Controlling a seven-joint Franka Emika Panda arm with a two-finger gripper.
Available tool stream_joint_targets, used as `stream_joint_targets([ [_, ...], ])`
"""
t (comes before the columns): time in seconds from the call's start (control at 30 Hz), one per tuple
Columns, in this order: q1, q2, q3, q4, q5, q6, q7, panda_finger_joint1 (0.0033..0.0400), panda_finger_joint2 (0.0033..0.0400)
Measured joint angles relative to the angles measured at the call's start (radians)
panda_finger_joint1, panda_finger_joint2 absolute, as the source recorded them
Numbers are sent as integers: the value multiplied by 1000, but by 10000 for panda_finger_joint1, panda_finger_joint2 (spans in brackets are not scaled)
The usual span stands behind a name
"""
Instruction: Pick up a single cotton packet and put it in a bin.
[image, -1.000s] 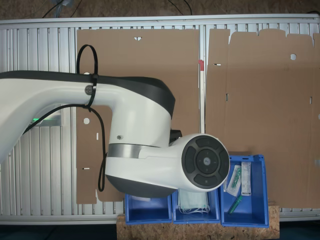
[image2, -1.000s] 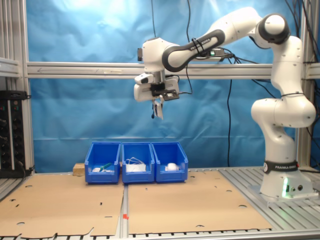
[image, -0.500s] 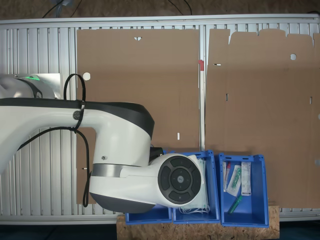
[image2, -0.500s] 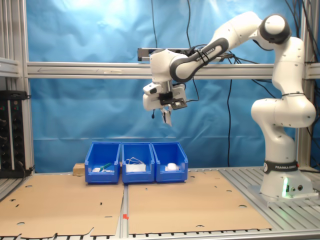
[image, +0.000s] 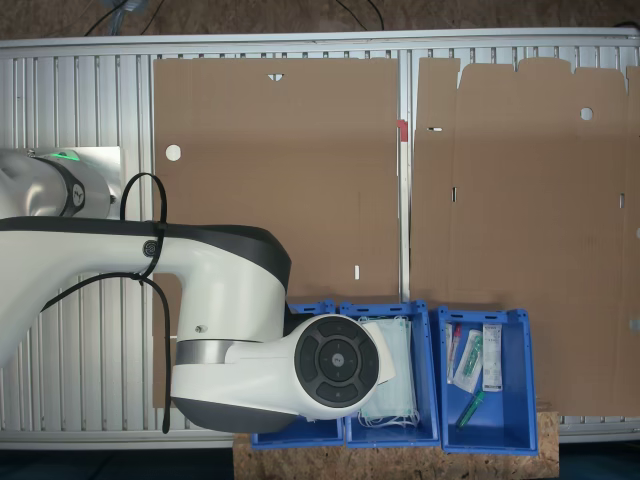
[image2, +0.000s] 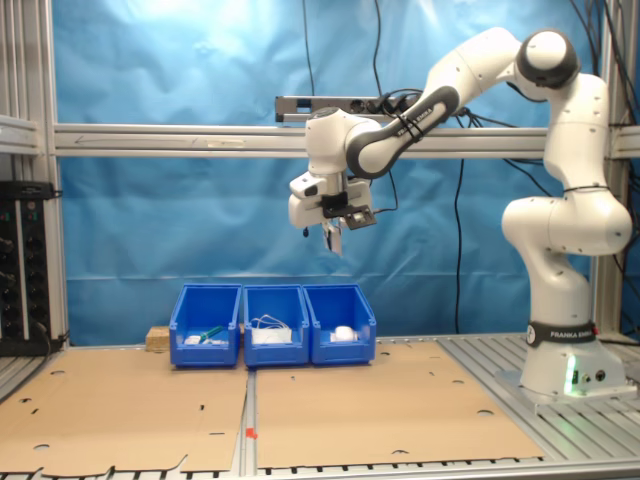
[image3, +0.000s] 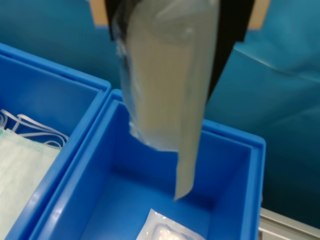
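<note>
High above the bins (image2: 273, 325), gripper (image2: 333, 230) pinching a hanging packet (image3: 167, 90), another packet (image3: 170, 232) in the bin below.

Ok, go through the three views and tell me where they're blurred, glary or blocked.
Wrist view: the packet held close to the lens is soft and out of focus, the bin below sharper. First exterior view: evenly lit, but the arm blocks much of the frame. Second exterior view: sharp, with bright glare on the blue backdrop at the top.
</note>
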Motion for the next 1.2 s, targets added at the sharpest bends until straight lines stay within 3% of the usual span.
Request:
stream_joint_targets([
  [0.37,0,3,-21,-20,-39,67,-2,53,53],
  [1.2,1,3,-29,-22,-58,120,-40,54,54],
])
